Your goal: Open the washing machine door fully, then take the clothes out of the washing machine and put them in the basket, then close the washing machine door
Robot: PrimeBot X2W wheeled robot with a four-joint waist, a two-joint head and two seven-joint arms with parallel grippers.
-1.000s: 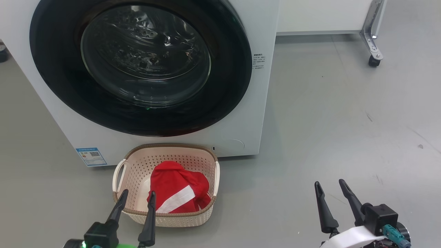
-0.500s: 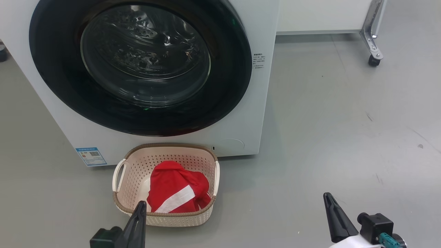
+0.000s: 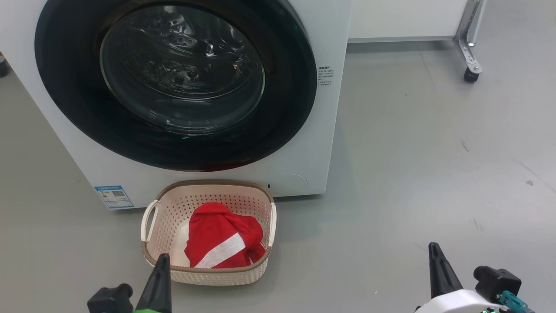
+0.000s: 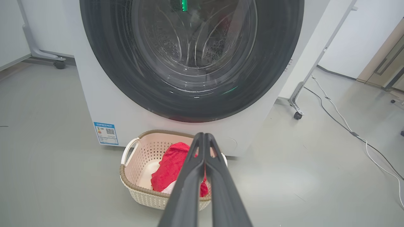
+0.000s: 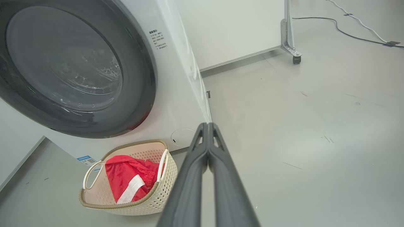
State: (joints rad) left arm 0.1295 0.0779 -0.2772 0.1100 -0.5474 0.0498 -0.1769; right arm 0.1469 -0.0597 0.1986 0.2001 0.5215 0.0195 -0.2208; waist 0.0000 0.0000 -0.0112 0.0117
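- A smooth grey floor (image 3: 412,152) in a bright room with pale walls.
- Left gripper (image 4: 203,136): its two long dark fingers are pressed together tip to tip and hold nothing. In the head view it sits low on the left, with its tip just in front of the near rim of the basket (image 3: 208,184).
- Right gripper (image 5: 207,125): its fingers are also pressed together and empty. In the head view it sits low on the right over bare floor, well apart from the basket.
- The basket is cream and perforated with a brown rim. It stands on the floor close against the foot of the washer (image 3: 304,165); whether they touch cannot be told.
- Clothes (image 3: 221,239): red cloth with a white stripe, bundled inside the basket toward its right side.
- Door (image 3: 69,108): round, with a glossy black rim, directly above the basket. It lies flush against the white washer front, shut. The steel drum shows through the glass.
- A blue label (image 3: 113,196) is at the washer's lower left corner, and small printed text (image 3: 325,76) is to the right of the door.
- Farther off, a metal leg on a caster (image 3: 471,65) stands to the right behind the washer, and cables (image 4: 347,126) trail across the floor.
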